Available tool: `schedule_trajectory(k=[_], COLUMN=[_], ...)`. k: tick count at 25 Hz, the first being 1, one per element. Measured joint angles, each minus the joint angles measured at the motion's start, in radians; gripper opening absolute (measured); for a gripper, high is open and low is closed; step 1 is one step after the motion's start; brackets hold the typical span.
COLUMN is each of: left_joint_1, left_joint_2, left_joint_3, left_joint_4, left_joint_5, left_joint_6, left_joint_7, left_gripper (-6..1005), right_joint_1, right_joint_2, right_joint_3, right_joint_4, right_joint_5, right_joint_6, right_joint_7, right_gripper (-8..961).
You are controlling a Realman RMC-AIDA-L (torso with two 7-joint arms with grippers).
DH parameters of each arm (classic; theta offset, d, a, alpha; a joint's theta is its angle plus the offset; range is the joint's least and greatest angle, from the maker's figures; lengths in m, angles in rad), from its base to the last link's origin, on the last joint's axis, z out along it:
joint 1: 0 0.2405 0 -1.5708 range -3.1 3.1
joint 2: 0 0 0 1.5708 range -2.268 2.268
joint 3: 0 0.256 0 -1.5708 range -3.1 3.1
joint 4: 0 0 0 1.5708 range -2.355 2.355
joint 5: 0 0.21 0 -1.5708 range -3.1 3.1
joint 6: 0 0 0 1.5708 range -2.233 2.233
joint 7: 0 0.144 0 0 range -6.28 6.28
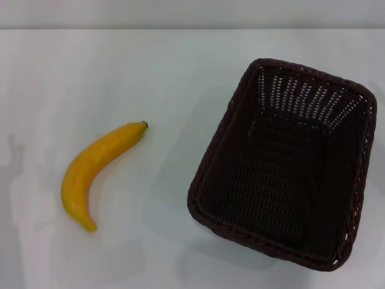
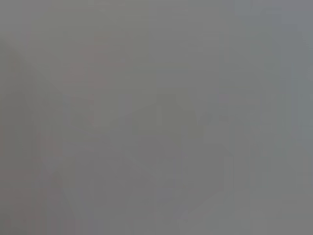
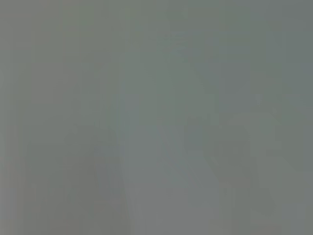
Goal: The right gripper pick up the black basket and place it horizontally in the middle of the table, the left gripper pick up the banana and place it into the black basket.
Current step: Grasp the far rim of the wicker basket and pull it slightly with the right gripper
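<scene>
Banana [image 1: 96,170] lies diagonal, stem toward black basket [image 1: 287,165].

Bare white table [image 1: 180,72] (plain wall behind): a test bench.

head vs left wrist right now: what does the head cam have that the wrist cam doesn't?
Only the head view: the banana lying on the white table toward the robot's left, stem tip pointing at the far side, and the black basket toward the robot's right, upright, empty and set at an angle. The two are apart, not touching.

Only the left wrist view: nothing to name; it is a flat grey field with no object.

Shared: neither view shows a gripper or an arm, so the left gripper's and the right gripper's positions cannot be read from either.
</scene>
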Motion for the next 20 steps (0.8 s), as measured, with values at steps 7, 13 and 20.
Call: schedule_trajectory(k=[7, 13, 20], left_joint_1=[-0.007, -0.018, -0.024], left_joint_2=[0.0, 0.001, 0.002], left_joint_3=[0.002, 0.012, 0.012], left_joint_4=[0.0, -0.001, -0.001], left_joint_5=[0.001, 0.002, 0.007], left_joint_6=[-0.011, -0.034, -0.05], left_joint_7=[0.0, 0.006, 0.014], left_gripper=[889, 890, 889], right_joint_1=[0.041, 0.118, 0.24], right_joint_2=[-0.016, -0.052, -0.073], right_joint_3=[0.003, 0.003, -0.002], right_joint_4=[-0.067, -0.177, -0.255], right_joint_5=[-0.17, -0.443, -0.741], right_joint_6=[0.006, 0.001, -0.076], right_joint_7=[0.131, 0.369, 0.594], right_gripper=[739, 739, 738])
